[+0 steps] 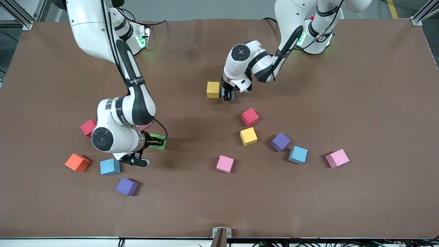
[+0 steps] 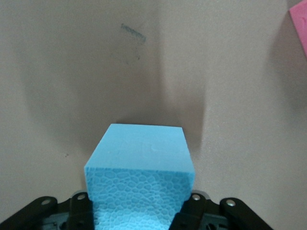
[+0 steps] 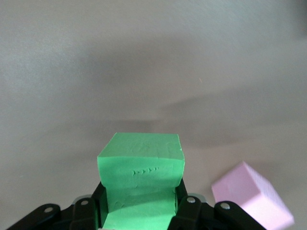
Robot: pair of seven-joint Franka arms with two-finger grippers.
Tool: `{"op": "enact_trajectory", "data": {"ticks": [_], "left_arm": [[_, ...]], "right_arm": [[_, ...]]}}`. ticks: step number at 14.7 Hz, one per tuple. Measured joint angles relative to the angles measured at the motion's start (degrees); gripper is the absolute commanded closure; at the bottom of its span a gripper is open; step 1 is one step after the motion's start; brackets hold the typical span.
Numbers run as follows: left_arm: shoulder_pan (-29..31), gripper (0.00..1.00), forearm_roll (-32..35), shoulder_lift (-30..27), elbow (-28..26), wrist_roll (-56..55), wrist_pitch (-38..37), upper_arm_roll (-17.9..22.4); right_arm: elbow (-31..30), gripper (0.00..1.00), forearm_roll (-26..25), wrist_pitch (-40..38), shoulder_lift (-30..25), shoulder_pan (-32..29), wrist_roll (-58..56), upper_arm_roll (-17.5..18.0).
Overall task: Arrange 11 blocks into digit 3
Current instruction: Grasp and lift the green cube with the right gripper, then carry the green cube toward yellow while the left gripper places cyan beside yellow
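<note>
Brown surface (image 1: 343, 85), cubes scattered. Left pincer (image 1: 227, 97) pinches a light blue cube (image 2: 140, 177) just beside a yellow cube (image 1: 213, 89) — seat it flush. Right pincer (image 1: 158, 141) squeezes the green cube (image 3: 141, 179), pink cube (image 3: 253, 195) alongside; lift straight.

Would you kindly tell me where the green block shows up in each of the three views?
Front view: green block in the right gripper, beside the right arm's wrist.
Left wrist view: not in it.
Right wrist view: green block low in the middle, clamped.
Shared landmark: the pink block beside it.
</note>
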Motion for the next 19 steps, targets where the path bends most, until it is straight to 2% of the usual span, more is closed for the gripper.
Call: {"op": "enact_trajectory", "data": {"ticks": [4,8,14,17,19], "left_arm": [[0.0,1.0,0.0,0.0,0.0,-0.1,0.0,0.0],[-0.1,1.0,0.0,0.0,0.0,-0.1,0.2,0.0],[-0.3,1.0,0.0,0.1,0.4,-0.1,0.5,0.0],[-0.8,1.0,0.0,0.1,0.5,-0.1,0.5,0.0],[-1.0,1.0,0.0,0.2,0.5,-0.2,0.5,0.0]], "right_arm": [[-5.8,0.79,0.1,-1.2,-6.5,0.1,9.1,0.2],[-11.2,0.79,0.2,-0.5,-9.9,2.9,23.8,0.6],[-23.0,0.79,0.3,13.3,-15.1,13.0,50.6,1.1],[-25.8,0.8,0.3,14.5,-16.6,14.2,59.9,1.0],[-27.5,0.76,0.5,14.7,-17.8,14.0,63.1,0.7]]}}
